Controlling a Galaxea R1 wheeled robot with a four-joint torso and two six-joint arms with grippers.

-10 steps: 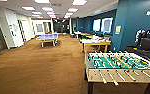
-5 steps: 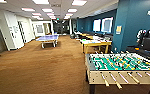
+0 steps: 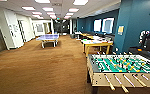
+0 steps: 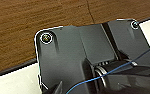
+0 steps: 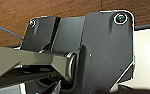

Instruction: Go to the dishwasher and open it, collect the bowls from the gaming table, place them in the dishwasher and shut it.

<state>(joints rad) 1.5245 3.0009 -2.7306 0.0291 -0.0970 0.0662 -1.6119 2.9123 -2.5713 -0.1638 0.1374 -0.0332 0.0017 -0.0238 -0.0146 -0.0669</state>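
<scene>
You're on brown carpet [image 3: 41, 72], foosball table [image 3: 121, 66] near right, yellow-edged gaming table [image 3: 97, 43] farther back. Can't tell either claw's state

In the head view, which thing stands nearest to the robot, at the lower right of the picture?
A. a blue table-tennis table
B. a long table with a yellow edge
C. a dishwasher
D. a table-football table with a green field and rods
D: the table-football table with its green field and rods stands at the lower right, while the table-tennis table and the yellow-edged table stand farther back on the brown carpet.
</scene>
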